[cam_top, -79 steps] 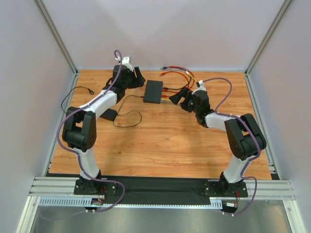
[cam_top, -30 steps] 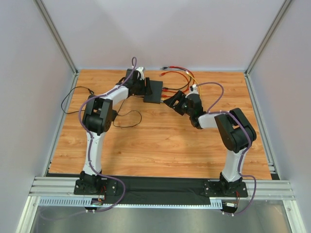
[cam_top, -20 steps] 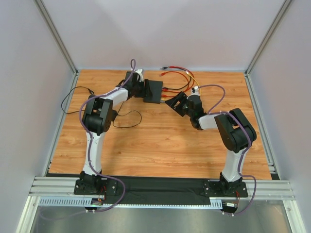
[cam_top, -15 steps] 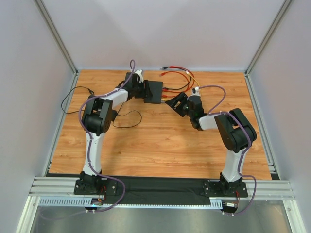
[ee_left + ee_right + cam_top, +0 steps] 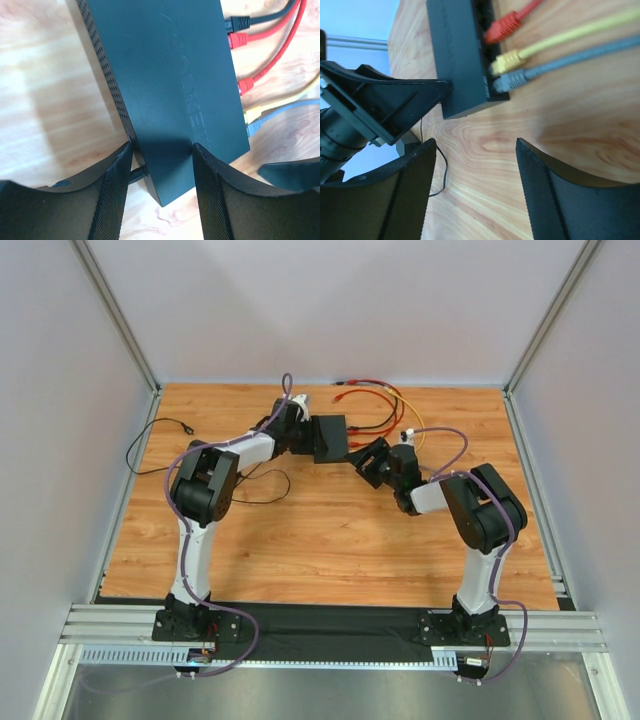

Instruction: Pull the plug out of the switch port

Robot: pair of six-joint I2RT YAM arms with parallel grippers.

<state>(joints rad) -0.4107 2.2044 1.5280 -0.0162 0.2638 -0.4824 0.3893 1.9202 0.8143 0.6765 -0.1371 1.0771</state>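
switch [image 5: 330, 438] has slid and turned a little toward 4 o'clock within the last second, and the left gripper [image 5: 162, 192] has come along with it, pressed to its 9 o'clock end. in the left wrist view the fingers [image 5: 117, 195] stand wide astride the near corner, one against the perforated side and the other across the end; whether they truly bite, i cannot tell. right gripper [image 5: 474, 145] has narrowed somewhat but is plainly still apart, with bare table [image 5: 485, 150] between its fingers and nothing held, just at 5 o'clock of the switch. red plug [image 5: 502, 27], yellow plug [image 5: 507, 61] and grey plug [image 5: 512, 80] all sit in their sockets on the 3 o'clock side, so nothing is pulled yet. the shift looks like bracing the box, and it leaves the grey plug, the end one, nearest the right fingers. for room, there is open wood from 4 to 7 o'clock of the switch, while the cables loop off toward 1 o'clock, close to the far edge. a thin black lead [image 5: 137, 172] enters beside the left finger and could snag.
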